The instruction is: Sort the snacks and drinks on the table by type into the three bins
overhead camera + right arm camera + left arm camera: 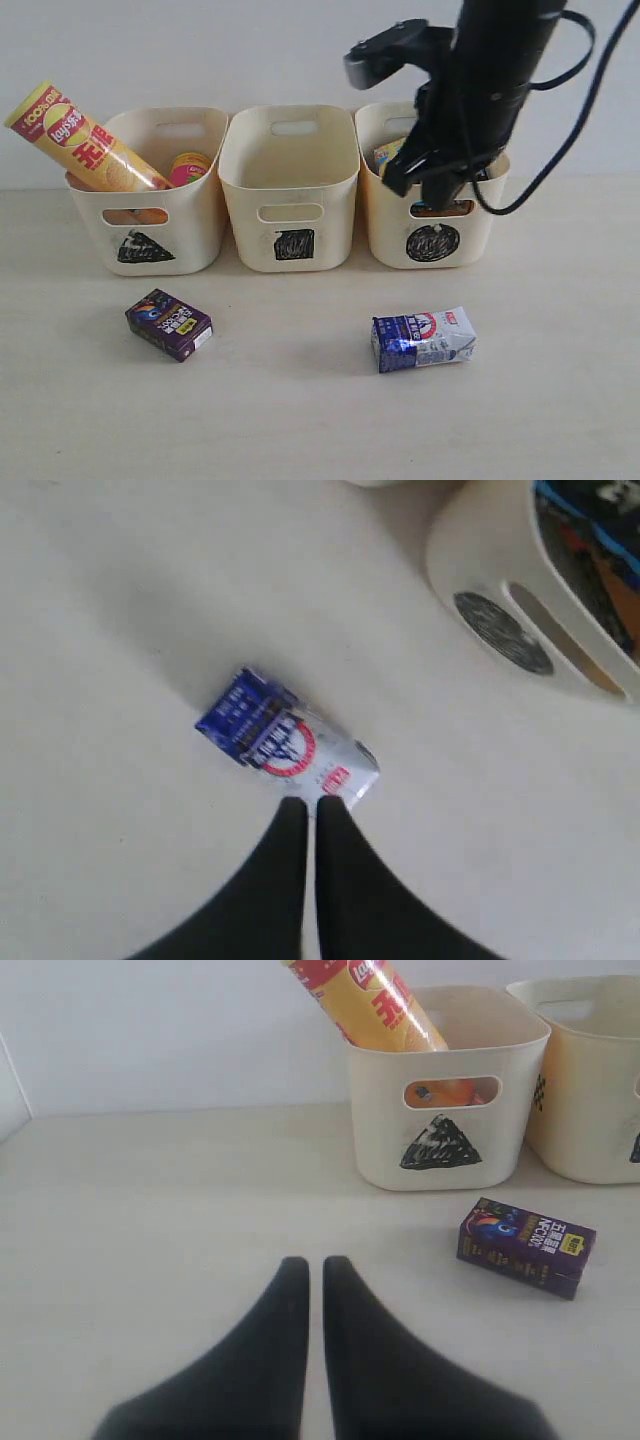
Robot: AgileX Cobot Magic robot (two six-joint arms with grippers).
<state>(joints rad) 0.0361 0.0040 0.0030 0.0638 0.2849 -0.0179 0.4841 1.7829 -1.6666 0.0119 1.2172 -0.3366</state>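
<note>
The blue and white carton (pixel 423 339) lies on its side on the table (pixel 300 420), in front of the circle bin (pixel 433 243). My right gripper (pixel 398 183) hangs shut and empty high over that bin's front; in its wrist view the shut fingertips (pixel 308 802) sit over the carton (pixel 285 742). The dark purple carton (pixel 168 324) lies in front of the triangle bin (pixel 140 247). My left gripper (pixel 308 1263) is shut and empty, well up over the table, left of the purple carton (pixel 527 1247). It is out of the exterior view.
The yellow-orange tube (pixel 85 140) leans out of the triangle bin, with the pink tube's cap (pixel 190 165) beside it. The square bin (pixel 293 243) stands in the middle. Crinkly bags (pixel 590 540) fill the circle bin (pixel 500 630).
</note>
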